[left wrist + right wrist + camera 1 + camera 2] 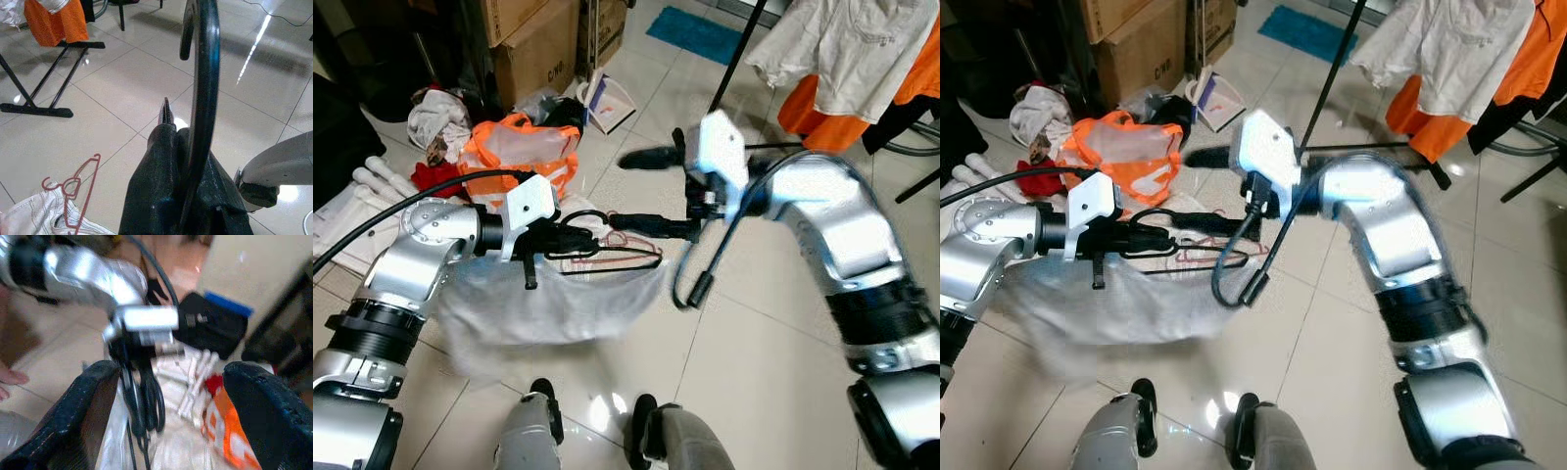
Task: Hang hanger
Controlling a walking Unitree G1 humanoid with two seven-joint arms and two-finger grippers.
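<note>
black hanger (203,98), thin curved hook, clamped in the left claw (570,235), hook sticking out past the fingertips

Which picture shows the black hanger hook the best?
The left wrist view: the black hanger curves up close, pinched in the left gripper. The eye views show it small, with pale cloth hanging below. The right wrist view shows it blurred between the right gripper's open fingers.

From the head we look steeply down on the tiled floor (744,333), both eyes sharing it. Our left wrist camera faces the drying rack (44,93); the right's faces our left arm (83,269).
</note>
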